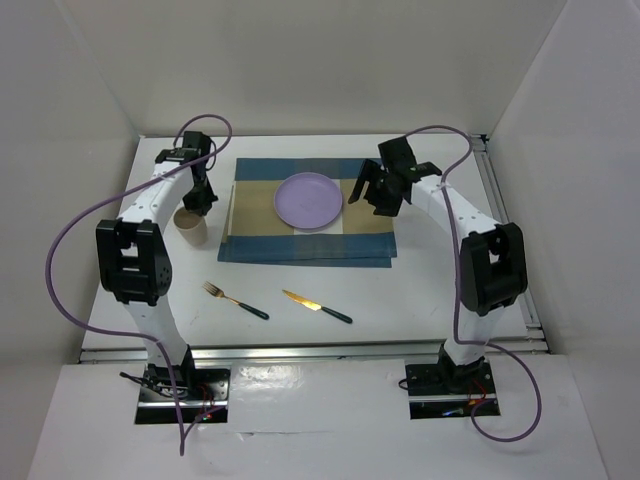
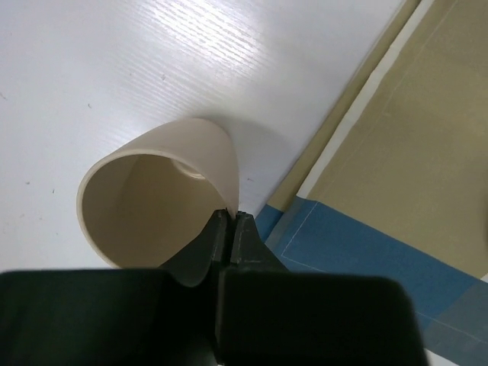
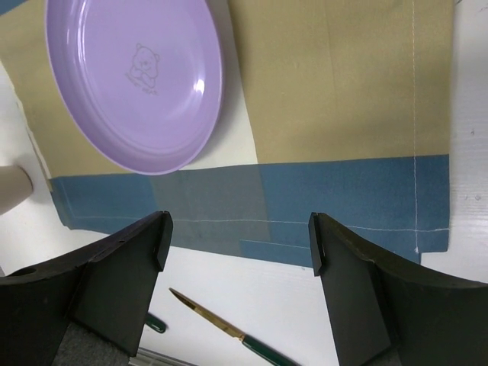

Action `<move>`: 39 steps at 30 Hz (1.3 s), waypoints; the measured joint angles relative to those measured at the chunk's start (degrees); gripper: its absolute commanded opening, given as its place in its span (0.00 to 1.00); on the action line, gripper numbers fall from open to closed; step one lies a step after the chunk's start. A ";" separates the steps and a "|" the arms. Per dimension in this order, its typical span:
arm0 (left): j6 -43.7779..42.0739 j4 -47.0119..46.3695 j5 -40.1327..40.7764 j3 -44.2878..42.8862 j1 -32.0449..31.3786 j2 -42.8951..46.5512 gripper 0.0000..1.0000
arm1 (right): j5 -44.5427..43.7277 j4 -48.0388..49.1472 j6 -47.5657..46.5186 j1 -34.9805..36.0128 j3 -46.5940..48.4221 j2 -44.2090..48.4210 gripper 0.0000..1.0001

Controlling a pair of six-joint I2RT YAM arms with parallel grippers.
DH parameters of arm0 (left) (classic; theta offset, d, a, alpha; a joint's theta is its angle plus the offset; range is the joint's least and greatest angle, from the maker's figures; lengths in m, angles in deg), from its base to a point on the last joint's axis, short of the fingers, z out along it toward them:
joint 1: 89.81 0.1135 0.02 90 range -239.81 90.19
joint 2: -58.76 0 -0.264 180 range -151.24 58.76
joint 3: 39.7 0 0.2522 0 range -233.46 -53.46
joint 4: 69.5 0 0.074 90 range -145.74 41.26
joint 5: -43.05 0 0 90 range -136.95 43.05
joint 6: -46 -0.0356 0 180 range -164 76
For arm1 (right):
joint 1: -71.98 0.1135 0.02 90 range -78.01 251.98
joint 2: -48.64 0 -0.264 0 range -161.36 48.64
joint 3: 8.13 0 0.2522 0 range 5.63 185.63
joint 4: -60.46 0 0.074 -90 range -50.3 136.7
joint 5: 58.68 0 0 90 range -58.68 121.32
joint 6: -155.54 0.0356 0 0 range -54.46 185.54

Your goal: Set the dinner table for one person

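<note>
So the left tool (image 2: 231, 221) is clenched on the rim of the beige cup (image 2: 145, 198), which sits on the table (image 1: 420, 290) at 9 o'clock of the placemat (image 1: 260, 245). Meanwhile the right tool (image 3: 240, 240) hangs wide open over its 3 o'clock side. The fork (image 1: 235, 300) and knife (image 1: 316, 307) lie at 6 o'clock.

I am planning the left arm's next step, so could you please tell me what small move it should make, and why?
Probably a short lift straight up. The left fingers are shut on the rim of the cup, which stands on the dinner table just beside the left edge of the placemat; raising it first should let it clear the cloth before being carried over.
</note>
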 measured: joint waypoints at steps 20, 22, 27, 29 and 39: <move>-1.68 1.22 -9.53 0.24 -15.13 15.72 0.00 | -3.98 -2.86 1.33 -3.39 -7.28 11.41 0.82; -1.57 1.86 -11.47 0.50 -21.44 17.73 0.00 | -4.74 -3.37 1.68 -5.01 -8.72 13.35 0.81; -1.18 3.67 -14.19 0.72 -36.59 15.76 0.00 | -5.97 -4.04 2.45 -10.88 -14.36 20.72 0.79; -1.05 4.42 -14.97 -0.13 -42.18 12.85 0.00 | -5.92 -4.15 2.71 -13.46 -17.00 24.17 0.79; -0.70 5.86 -14.88 -16.55 -55.74 -6.51 0.00 | -6.36 -6.29 2.97 -17.64 -22.45 33.31 0.79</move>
